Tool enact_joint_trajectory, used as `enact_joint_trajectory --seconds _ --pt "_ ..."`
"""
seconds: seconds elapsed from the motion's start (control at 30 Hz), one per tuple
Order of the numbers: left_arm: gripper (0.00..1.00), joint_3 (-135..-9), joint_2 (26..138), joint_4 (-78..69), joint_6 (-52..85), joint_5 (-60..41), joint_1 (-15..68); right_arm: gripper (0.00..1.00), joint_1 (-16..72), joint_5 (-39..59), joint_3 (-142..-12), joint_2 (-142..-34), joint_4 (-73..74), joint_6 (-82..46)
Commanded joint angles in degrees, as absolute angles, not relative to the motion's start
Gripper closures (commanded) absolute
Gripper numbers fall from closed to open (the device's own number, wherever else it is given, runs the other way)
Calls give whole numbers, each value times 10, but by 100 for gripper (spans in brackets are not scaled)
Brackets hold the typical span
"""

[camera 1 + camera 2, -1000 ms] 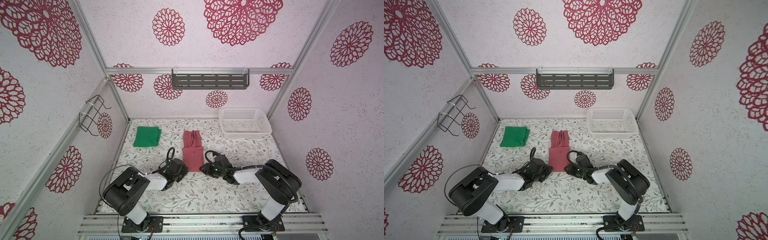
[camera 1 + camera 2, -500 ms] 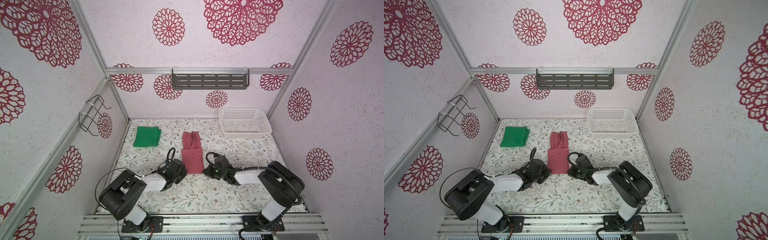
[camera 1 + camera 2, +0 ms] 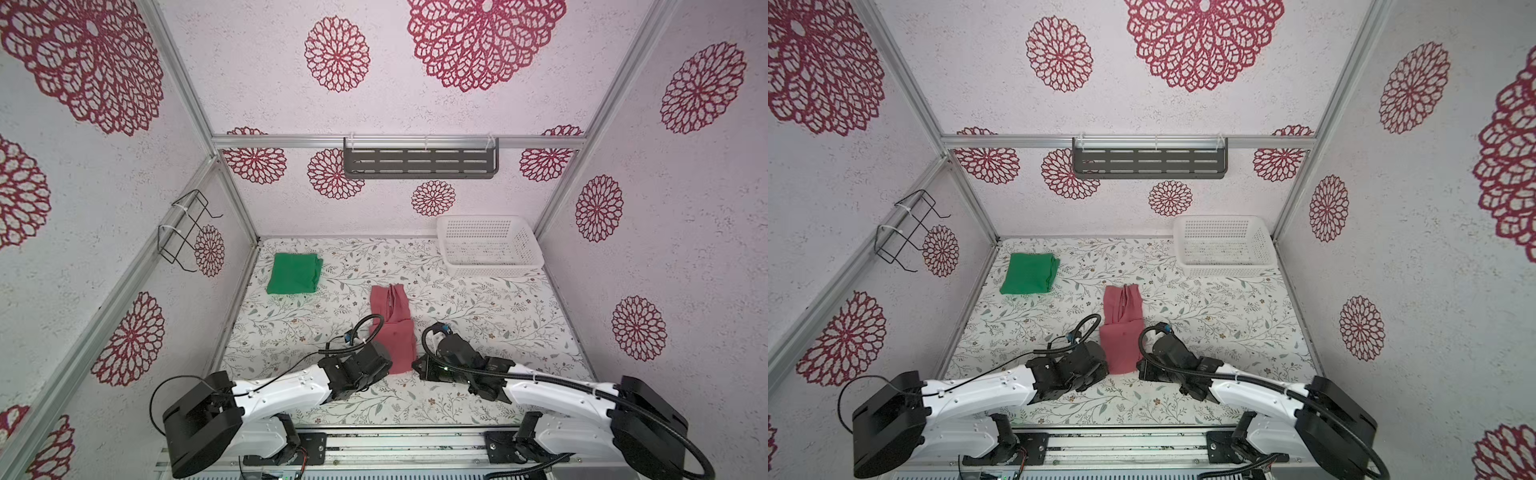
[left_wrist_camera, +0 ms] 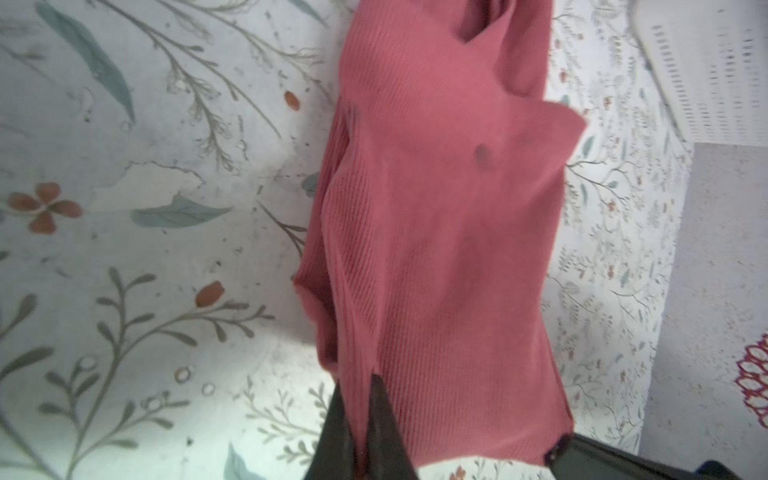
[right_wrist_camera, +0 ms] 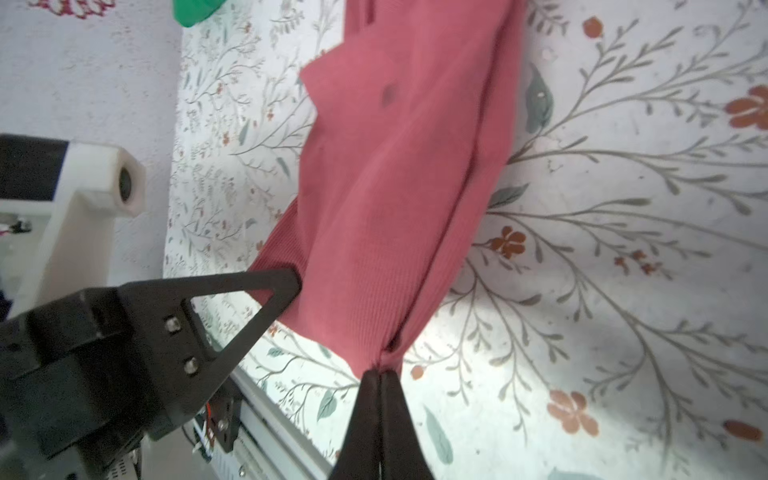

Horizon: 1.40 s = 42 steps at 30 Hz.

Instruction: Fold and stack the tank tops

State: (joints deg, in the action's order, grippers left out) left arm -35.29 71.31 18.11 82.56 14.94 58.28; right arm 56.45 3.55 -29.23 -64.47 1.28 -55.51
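The floral table point(image 3: 498, 332) fills most of my view, with the white basket point(image 3: 490, 266) in its far right corner; I take it to be no part of this job. The pinkish-red tank top point(image 3: 392, 332) lies lengthwise in the middle, already narrowed into a strip, straps away from me and hem toward me. The green tank top point(image 3: 294, 273) sits folded into a compact square at the far left, well apart from it. My left gripper point(image 4: 360, 399) is pinched tight on the hem's left corner, and my right gripper point(image 5: 380, 374) is closed just as tight on the right corner. Both wrist views show ribbed cloth gathered between the jaws and drawn into ridges running away from each grip. I judge this a light, limp, stretchy knit — it will sag between the two holds, and the layers may slide apart if only the top one is caught. The corners look like the right place to hold it, and carrying both evenly toward the straps should halve it cleanly.
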Motion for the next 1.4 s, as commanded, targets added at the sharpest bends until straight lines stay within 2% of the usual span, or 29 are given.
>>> enact_joint_trajectory --seconds 0.0,0.17,0.43,0.8,1.37 --pt "100 -388 671 271 817 207 584 100 567 -11 -313 -595 -68 -534" --pt "100 -431 643 311 769 207 566 100 564 -35 -357 -586 -107 -489" --pt "100 -468 670 277 675 145 476 100 512 -37 -429 -631 -123 -418" --pt "100 -531 775 211 575 49 366 100 416 20 -485 -715 -89 -361" --pt "100 -667 972 149 487 -56 256 100 324 78 -593 -870 -50 -300"
